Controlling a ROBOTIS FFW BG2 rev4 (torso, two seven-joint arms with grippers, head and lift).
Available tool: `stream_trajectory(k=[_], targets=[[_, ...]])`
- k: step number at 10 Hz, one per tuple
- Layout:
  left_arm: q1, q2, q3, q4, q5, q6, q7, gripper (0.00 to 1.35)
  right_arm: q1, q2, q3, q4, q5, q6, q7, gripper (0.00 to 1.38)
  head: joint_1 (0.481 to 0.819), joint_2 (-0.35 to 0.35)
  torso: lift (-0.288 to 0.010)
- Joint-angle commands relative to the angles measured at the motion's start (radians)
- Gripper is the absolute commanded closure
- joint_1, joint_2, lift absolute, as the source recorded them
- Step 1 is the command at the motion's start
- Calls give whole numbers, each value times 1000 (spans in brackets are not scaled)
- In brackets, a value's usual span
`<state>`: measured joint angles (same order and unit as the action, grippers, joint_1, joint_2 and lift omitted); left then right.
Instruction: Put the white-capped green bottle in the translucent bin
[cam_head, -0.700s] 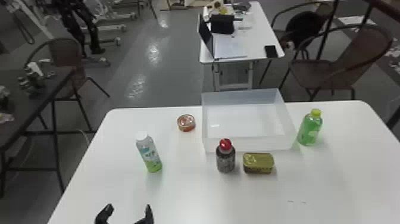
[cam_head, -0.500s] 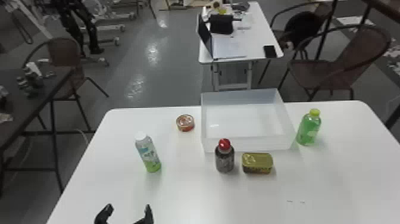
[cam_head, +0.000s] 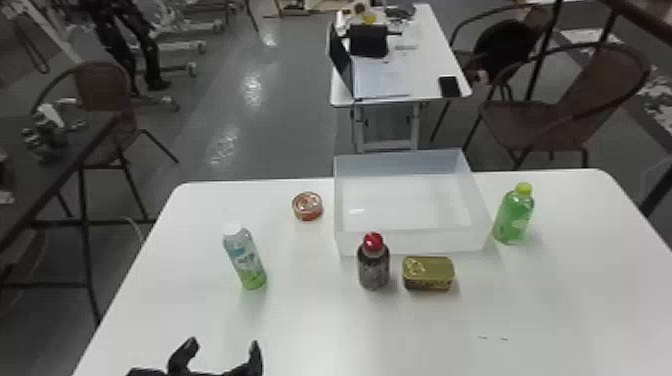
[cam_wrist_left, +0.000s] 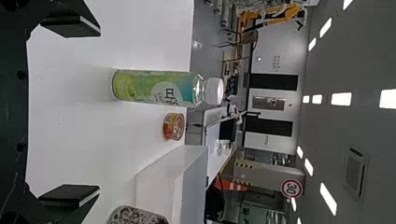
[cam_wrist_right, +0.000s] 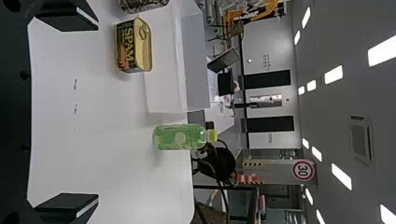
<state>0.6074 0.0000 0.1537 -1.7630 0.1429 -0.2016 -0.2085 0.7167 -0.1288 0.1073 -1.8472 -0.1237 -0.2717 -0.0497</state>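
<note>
Find the white-capped green bottle (cam_head: 245, 260) upright on the counter (cam_head: 310, 330), left of centre in the head view, apart from the translucent bin (cam_head: 415, 243) right of centre. See the left hand (cam_head: 222, 344) at the bottom left, spread wide and empty; in the right wrist view, see the right hand (cam_wrist_right: 98, 111), likewise spread and empty. Probably at the approach, with grasp and carry to come. Close in off-centre, and risk toppling the slim bottle with one fingertip — or pinch too high, and risk a swing or slip. Carry low, and risk clipping the round tin (cam_head: 307, 206) or the red-capped bottle (cam_head: 374, 267) near the bin. Release early, and risk a tumble off the rim. Beware the yellow-capped green bottle (cam_head: 513, 215) at right — easily mistaken by colour alone.
</note>
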Motion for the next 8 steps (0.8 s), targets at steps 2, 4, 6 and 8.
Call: stream_trajectory(k=[2, 4, 6, 8], targets=[[-170, 20, 10, 123, -26, 88, -97, 119, -34, -11, 0, 10, -16, 5, 25, 13, 695, 116, -28], [-282, 35, 41, 220, -85, 105, -153, 121, -63, -8, 2, 17, -17, 19, 57, 13, 695, 98, -28], [-385, 51, 69, 338, -114, 103, -172, 125, -83, 15, 0, 36, -16, 26, 91, 13, 695, 116, -28], [-509, 97, 67, 490, -115, 90, -209, 122, -92, 25, -1, 46, -17, 26, 109, 13, 695, 150, -28]])
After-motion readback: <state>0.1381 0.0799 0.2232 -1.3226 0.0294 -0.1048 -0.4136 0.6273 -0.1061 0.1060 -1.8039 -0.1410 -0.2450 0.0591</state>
